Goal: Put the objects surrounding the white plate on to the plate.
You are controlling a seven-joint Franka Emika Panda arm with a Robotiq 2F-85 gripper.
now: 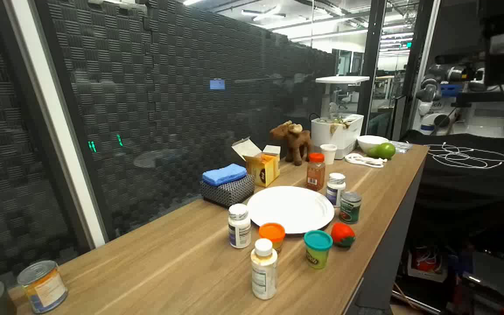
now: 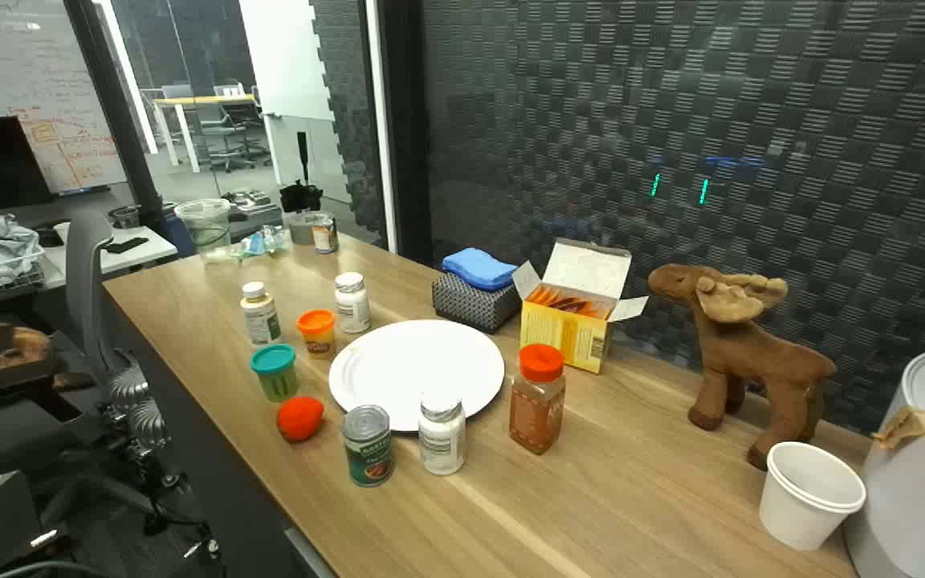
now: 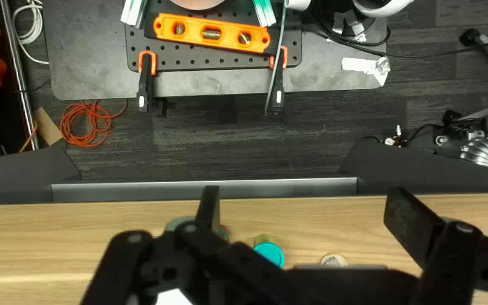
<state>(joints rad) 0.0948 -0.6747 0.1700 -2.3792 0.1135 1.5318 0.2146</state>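
The white plate [image 1: 291, 208] lies flat and bare on the wooden table. Around it stand a white bottle [image 1: 239, 227], a cream bottle [image 1: 264, 271], an orange-lidded tub [image 1: 272, 232], a teal-lidded tub [image 1: 317, 250], a red strawberry-like toy [image 1: 343, 235], a green can [image 1: 350, 209], a second white bottle [image 1: 335, 190] and a red-lidded jar [image 1: 316, 174]. In the wrist view my gripper [image 3: 303, 203] is open and empty, high above the table's edge. The teal lid [image 3: 270, 254] shows below it; the gripper body hides most of the plate. Of the exterior views, only the first shows the gripper.
A patterned box with a blue cloth [image 2: 478, 269], an open yellow box [image 2: 563, 333] and a brown moose toy [image 2: 759, 353] stand along the wall side. White cups [image 2: 808, 498] stand beyond. A can [image 1: 43, 286] stands at the far end. The table's edge [image 3: 142, 202] crosses the wrist view.
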